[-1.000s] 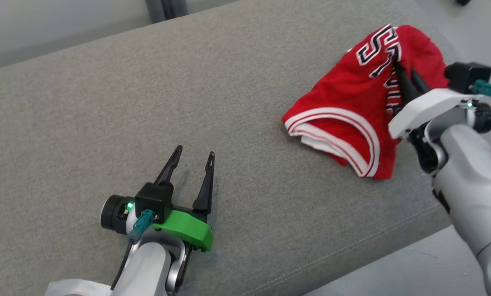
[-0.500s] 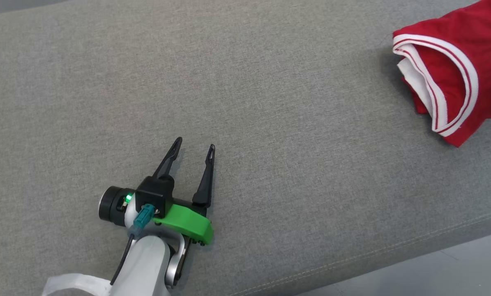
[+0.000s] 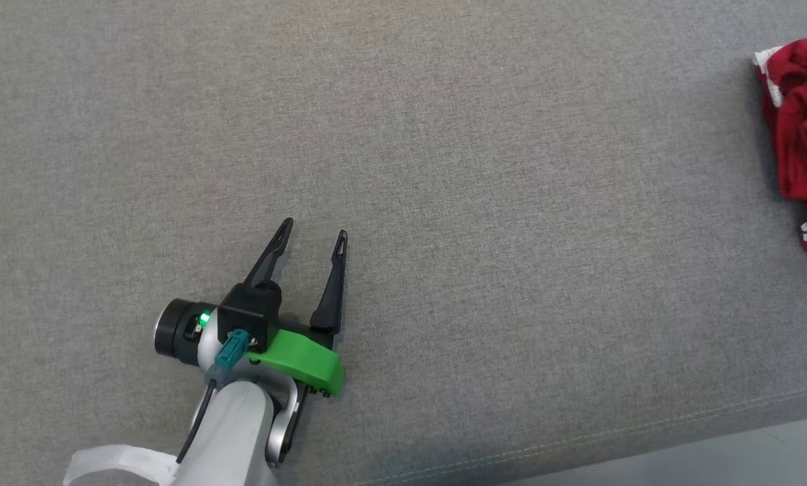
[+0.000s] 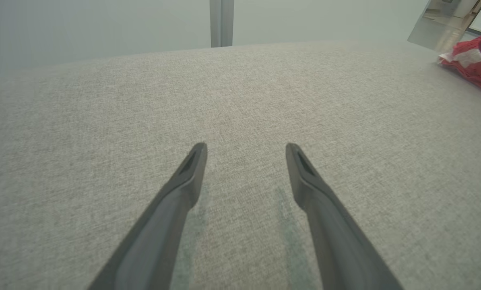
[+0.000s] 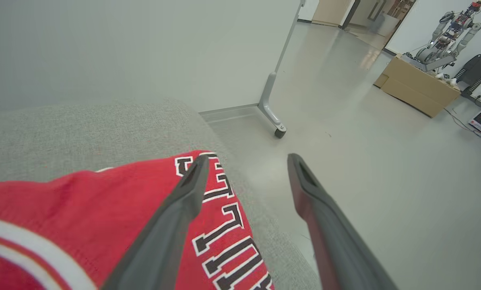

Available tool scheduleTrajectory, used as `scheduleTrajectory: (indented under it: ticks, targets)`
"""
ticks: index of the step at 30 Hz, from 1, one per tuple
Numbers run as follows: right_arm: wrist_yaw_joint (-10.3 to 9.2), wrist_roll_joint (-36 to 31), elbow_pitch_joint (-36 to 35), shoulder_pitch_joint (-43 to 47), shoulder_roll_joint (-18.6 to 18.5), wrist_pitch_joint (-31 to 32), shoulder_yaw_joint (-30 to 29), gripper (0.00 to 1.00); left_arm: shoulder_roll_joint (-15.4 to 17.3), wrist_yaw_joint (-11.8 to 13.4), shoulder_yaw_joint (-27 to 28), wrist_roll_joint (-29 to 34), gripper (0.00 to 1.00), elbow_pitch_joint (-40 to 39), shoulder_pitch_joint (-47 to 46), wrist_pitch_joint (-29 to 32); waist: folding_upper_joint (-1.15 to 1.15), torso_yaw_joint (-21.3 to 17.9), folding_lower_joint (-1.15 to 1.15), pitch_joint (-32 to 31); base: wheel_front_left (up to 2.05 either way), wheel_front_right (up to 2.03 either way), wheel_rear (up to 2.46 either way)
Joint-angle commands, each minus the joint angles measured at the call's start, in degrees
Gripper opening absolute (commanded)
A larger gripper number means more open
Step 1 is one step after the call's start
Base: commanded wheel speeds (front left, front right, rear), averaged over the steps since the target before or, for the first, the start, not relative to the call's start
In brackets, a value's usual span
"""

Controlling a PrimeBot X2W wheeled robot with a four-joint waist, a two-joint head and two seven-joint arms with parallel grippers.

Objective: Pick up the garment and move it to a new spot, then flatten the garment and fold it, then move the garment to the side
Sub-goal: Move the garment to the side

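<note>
At the right end of the grey woven-fabric bench cushion [image 3: 444, 169], hard by its right edge: a red jersey garment with white trim and black-and-white lettering [image 3: 795, 135], bunched in the head view rather than spread flat. Over it, the right gripper [image 5: 248, 158], long dark fingers spread wide with nothing between them, one finger crossing the lettered cloth in the right wrist view; touching or just above, impossible to tell. Near the front edge and well apart from the garment, the left gripper [image 3: 314, 229], likewise spread, holding nothing, low over bare cushion.

The step is a letting-go after setting the garment to the side, though with no tidy fold to be seen. Any further handling here calls for care at the cushion's right edge, with cloth close to the drop onto the pale smooth floor [image 5: 345, 161].
</note>
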Motion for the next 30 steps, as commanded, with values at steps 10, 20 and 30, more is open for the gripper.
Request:
scheduleTrajectory:
  ticks: [10, 20, 30]
  targets:
    - [-0.07, -6.64, -11.66, 5.14, 10.69, -0.12, -2.56, 1.00, 0.31, 0.92, 1.76, -0.87, 1.00, 0.52, 1.62, -0.01, 0.00, 0.51, -0.01, -3.84, 0.00, 0.00, 0.00]
    - [-0.07, 4.14, -29.82, 21.72, 24.01, -0.13, 16.30, 1.00, 0.29, 3.00, 7.86, -2.17, 1.00, 2.63, 7.15, -0.01, 0.00, 1.99, -0.01, -12.30, 0.00, 0.00, 0.00]
    - [-0.07, 8.09, -37.58, 36.16, 28.75, -0.12, 19.77, 1.00, 0.26, 3.98, 14.37, -0.83, 1.00, 3.90, 12.48, -0.01, 0.00, 4.18, -0.01, -18.88, 0.00, 0.00, 0.00]
